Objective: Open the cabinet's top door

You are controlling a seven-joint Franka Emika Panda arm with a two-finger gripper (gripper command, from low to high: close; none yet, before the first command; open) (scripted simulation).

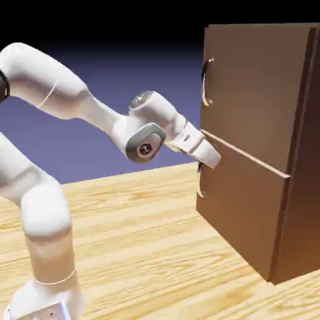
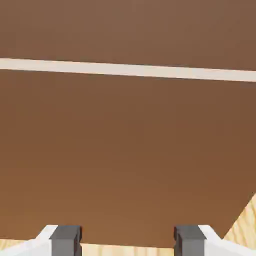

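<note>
Tall dark-brown wooden cabinet (image 1: 259, 144) standing on the light wood surface (image 1: 144, 231) at right, top door (image 1: 253, 87) shut. White end effector (image 1: 211, 156) beside the panel seam — curved silver handle (image 1: 205, 81) seen only outside. Hand view alone: grey fingertips (image 2: 66, 239) spread, empty.

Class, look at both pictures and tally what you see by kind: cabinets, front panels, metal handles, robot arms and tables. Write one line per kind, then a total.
Cabinets: 1, the cabinet
Front panels: 2, the top door and the lower panel
Metal handles: 2, the upper handle and the lower handle
Robot arms: 1, ending in the gripper
Tables: 1, the table
Total: 7
</note>
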